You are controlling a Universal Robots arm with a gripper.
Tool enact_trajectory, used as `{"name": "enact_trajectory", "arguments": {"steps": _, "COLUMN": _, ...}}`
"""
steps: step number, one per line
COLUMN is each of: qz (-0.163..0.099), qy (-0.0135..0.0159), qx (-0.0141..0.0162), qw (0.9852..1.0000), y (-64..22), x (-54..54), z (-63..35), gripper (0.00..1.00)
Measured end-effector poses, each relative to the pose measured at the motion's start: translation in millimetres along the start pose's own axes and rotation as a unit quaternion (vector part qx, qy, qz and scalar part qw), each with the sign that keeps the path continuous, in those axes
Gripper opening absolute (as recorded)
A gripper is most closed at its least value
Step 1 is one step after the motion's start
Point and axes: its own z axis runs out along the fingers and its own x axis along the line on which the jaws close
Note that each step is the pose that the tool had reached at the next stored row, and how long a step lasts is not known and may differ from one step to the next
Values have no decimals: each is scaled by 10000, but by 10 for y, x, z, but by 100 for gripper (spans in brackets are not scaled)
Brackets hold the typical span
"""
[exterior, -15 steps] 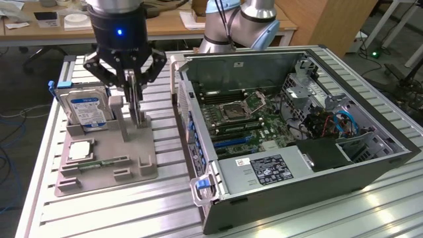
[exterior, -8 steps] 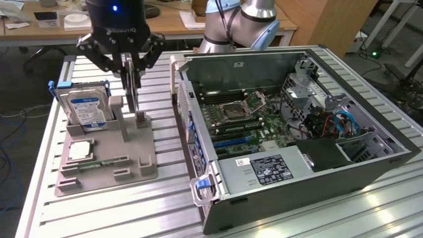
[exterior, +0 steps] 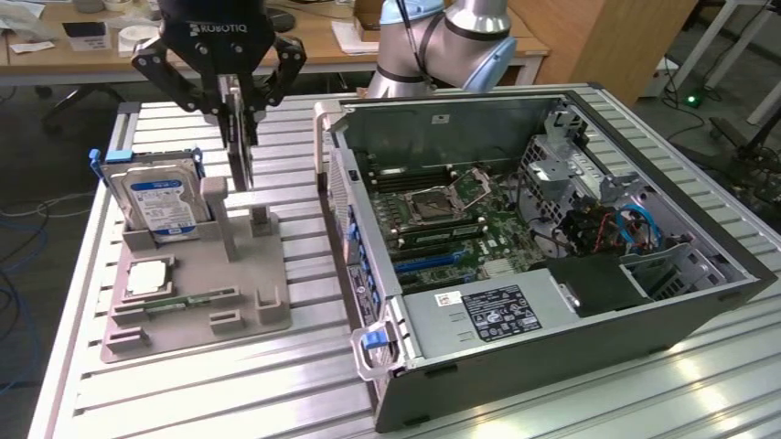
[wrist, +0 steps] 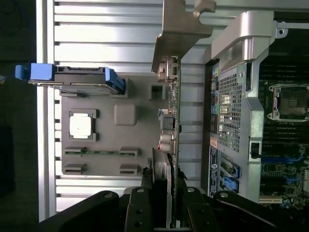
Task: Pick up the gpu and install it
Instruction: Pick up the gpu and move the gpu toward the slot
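Across the exterior view, a slatted metal surface [exterior: 183,384]. At the right of the frame, an open computer case [exterior: 586,357] with its motherboard [exterior: 452,219] bare. At the left, a grey tray [exterior: 244,315] carrying a hard drive [exterior: 159,201]. At upper left, the pincer [exterior: 240,123], clamped on the gpu [exterior: 243,165]. Holds the card upright on edge, directly above the tray's stand [exterior: 260,219]; cannot tell whether the lower edge sits in the stand or hangs clear. In the wrist view, a silvery end bracket [wrist: 181,24] at the end far from the grip. Looks light, thin and stiff, yet fragile: best squeezed flat across both faces near the board's edge, away from connector strip and components, never by the bracket.
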Motion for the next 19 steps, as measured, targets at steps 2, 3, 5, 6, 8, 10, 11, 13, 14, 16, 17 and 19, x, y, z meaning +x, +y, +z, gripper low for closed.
{"name": "enact_trajectory", "arguments": {"steps": 2, "qz": -1, "qy": 1, "qx": 1, "qw": 10000, "y": 0, "x": -7, "z": -2, "gripper": 27}}
{"name": "enact_trajectory", "arguments": {"steps": 3, "qz": -2, "qy": 2, "qx": 1, "qw": 10000, "y": 0, "x": -22, "z": -2, "gripper": 27}}
{"name": "enact_trajectory", "arguments": {"steps": 5, "qz": 0, "qy": 1, "qx": 1, "qw": 10000, "y": 0, "x": -73, "z": -1, "gripper": 27}}
{"name": "enact_trajectory", "arguments": {"steps": 6, "qz": 0, "qy": 1, "qx": 1, "qw": 10000, "y": 1, "x": -103, "z": -1, "gripper": 27}}
{"name": "enact_trajectory", "arguments": {"steps": 8, "qz": 0, "qy": 1, "qx": 0, "qw": 10000, "y": 1, "x": -165, "z": -1, "gripper": 27}}
{"name": "enact_trajectory", "arguments": {"steps": 10, "qz": 0, "qy": 1, "qx": 0, "qw": 10000, "y": 1, "x": -228, "z": -1, "gripper": 27}}
{"name": "enact_trajectory", "arguments": {"steps": 11, "qz": 0, "qy": 1, "qx": 1, "qw": 10000, "y": 1, "x": -257, "z": -1, "gripper": 27}}
{"name": "enact_trajectory", "arguments": {"steps": 13, "qz": 0, "qy": 1, "qx": 1, "qw": 10000, "y": 2, "x": -316, "z": -1, "gripper": 27}}
{"name": "enact_trajectory", "arguments": {"steps": 14, "qz": 0, "qy": 1, "qx": 0, "qw": 10000, "y": 2, "x": -345, "z": 0, "gripper": 27}}
{"name": "enact_trajectory", "arguments": {"steps": 16, "qz": 3, "qy": 1, "qx": 0, "qw": 10000, "y": 2, "x": -399, "z": 1, "gripper": 27}}
{"name": "enact_trajectory", "arguments": {"steps": 17, "qz": 10, "qy": 0, "qx": 0, "qw": 10000, "y": 2, "x": -415, "z": 1, "gripper": 27}}
{"name": "enact_trajectory", "arguments": {"steps": 19, "qz": 34, "qy": 0, "qx": 1, "qw": 10000, "y": 2, "x": -436, "z": 3, "gripper": 27}}
